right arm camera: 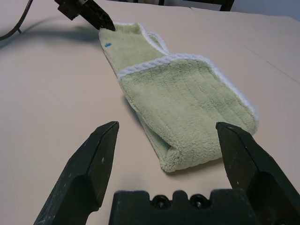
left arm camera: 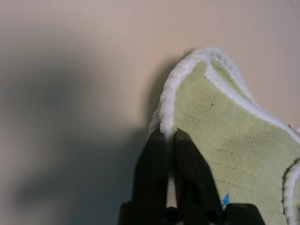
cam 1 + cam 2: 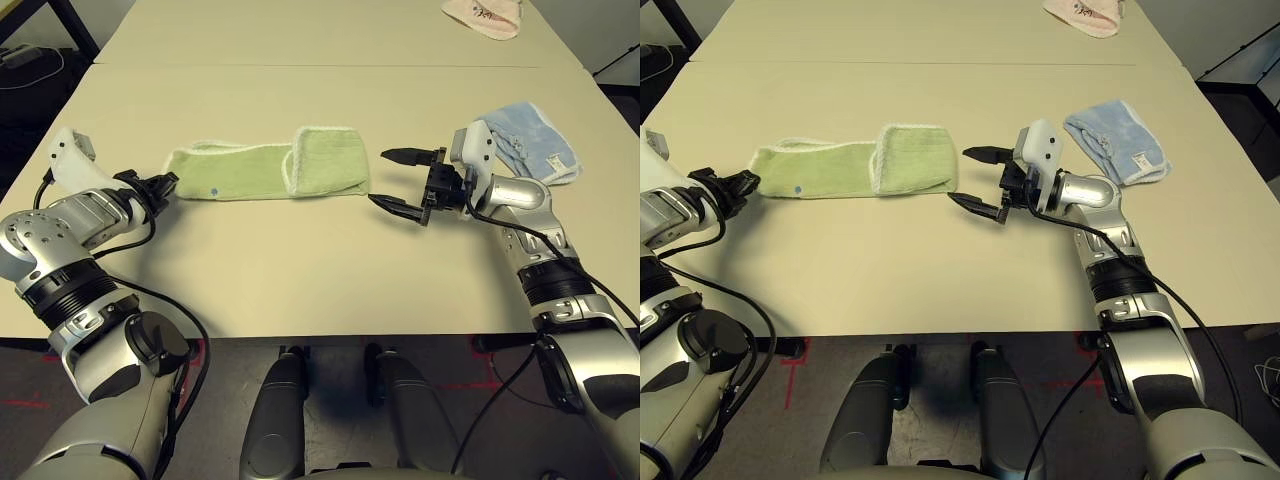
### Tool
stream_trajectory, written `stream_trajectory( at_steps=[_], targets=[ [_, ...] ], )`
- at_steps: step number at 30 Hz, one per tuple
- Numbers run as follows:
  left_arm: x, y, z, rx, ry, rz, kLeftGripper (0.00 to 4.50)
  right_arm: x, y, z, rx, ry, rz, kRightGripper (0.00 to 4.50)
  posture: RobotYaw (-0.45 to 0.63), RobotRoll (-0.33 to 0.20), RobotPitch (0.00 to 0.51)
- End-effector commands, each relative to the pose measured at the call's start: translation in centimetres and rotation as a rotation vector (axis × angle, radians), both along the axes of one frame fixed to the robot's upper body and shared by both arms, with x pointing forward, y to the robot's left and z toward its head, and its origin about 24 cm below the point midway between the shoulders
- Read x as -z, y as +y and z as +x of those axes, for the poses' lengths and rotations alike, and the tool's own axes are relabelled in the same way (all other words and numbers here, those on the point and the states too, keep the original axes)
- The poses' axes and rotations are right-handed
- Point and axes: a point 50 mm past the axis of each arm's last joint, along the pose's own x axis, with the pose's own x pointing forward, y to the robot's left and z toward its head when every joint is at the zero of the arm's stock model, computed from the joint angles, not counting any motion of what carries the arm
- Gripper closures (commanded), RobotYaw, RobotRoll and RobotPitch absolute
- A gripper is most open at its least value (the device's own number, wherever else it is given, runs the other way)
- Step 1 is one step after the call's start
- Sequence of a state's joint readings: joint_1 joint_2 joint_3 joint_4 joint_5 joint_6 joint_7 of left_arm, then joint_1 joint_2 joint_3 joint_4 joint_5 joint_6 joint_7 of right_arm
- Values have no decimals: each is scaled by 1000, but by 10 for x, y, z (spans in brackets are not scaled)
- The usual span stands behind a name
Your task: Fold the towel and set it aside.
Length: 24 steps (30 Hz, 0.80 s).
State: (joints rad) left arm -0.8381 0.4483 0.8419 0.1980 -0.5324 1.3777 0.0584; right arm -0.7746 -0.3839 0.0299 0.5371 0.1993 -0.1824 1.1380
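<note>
The light green towel (image 3: 260, 168) lies on the table as a long narrow strip, with its right end folded back over itself. My left gripper (image 3: 172, 182) is at the strip's left end. In the left wrist view its fingers (image 2: 157, 154) are pinched together on the towel's (image 2: 225, 136) white stitched edge. My right gripper (image 3: 380, 178) hovers just off the folded right end, open, with nothing between its fingers. The right wrist view shows the folded end of the towel (image 1: 183, 103) just ahead of the open right gripper (image 1: 166, 129), and the left gripper (image 1: 101, 21) at the far end.
A crumpled light blue towel (image 3: 530, 145) lies behind my right wrist. A pink towel (image 3: 485, 15) sits at the far right of the back table. The beige table (image 3: 300, 270) has bare room in front of the green strip.
</note>
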Motion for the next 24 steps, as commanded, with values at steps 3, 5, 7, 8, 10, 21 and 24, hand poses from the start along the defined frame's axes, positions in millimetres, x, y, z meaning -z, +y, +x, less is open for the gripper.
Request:
stream_trajectory(
  at_steps=[3, 5, 7, 8, 10, 21, 24],
  targets=[
    [-1, 2, -2, -1, 1, 8, 2129, 0, 0, -1, -4, -7, -10, 0, 72, 0, 212],
    [-1, 3, -2, -7, 0, 9, 1666, 0, 0, -1, -3, -8, -10, 0, 72, 0, 212],
    [-2, 4, -1, -9, -1, 11, 1798, 0, 0, -1, -2, -9, -10, 0, 72, 0, 212],
    [-2, 4, -1, -9, -1, 11, 2100, -1, 0, -1, -2, -9, -9, 0, 71, 0, 211],
    [-2, 4, -1, -9, -1, 11, 2860, -1, 0, -1, -2, -10, -9, 0, 71, 0, 211],
    [-3, 4, 0, -4, -6, 4, 4456, -1, 0, 0, 1, -11, -8, 0, 70, 0, 211],
    [-5, 4, 0, -4, -11, 8, 4456, -1, 0, 0, 1, -10, -8, 0, 71, 0, 210]
  ],
)
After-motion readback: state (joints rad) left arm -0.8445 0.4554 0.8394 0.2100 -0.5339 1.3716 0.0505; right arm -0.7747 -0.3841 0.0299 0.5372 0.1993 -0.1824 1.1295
